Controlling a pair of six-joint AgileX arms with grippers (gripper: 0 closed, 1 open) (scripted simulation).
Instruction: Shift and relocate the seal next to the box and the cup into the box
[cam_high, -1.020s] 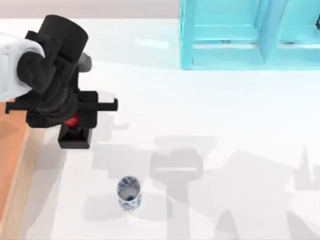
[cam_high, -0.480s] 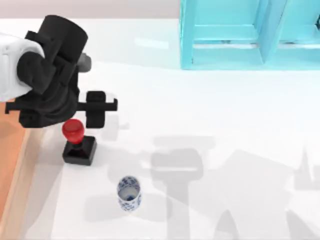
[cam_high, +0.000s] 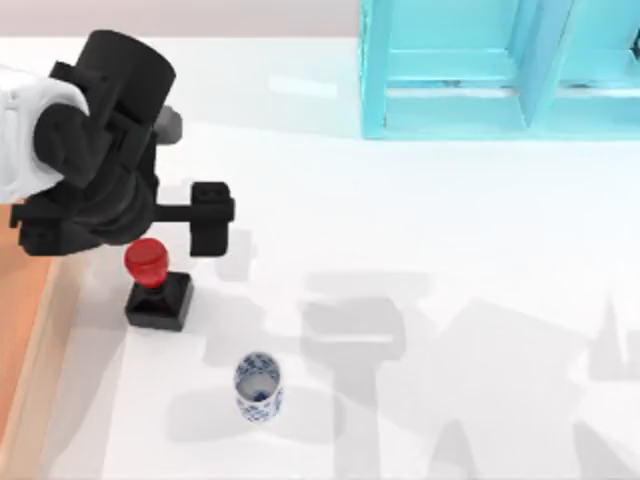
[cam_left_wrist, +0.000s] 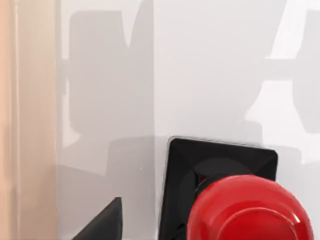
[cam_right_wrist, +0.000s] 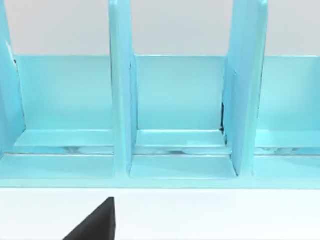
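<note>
The seal, a black square block with a red knob, stands upright on the white table just right of the box, whose tan rim and reddish floor show at the left edge. My left gripper hovers over the seal's far side, open, with nothing between its fingers. In the left wrist view the seal is close below, with the box rim beside it and one fingertip apart from the block. The blue-patterned white cup stands upright nearer the front, to the right of the seal.
A light blue shelf structure stands at the back right. The right wrist view faces the shelf's compartments, with a dark part of my right gripper at that picture's edge.
My left gripper let go of the seal and spread wider, staying in place. The seal now stands free beside the box. The cup has not moved.
</note>
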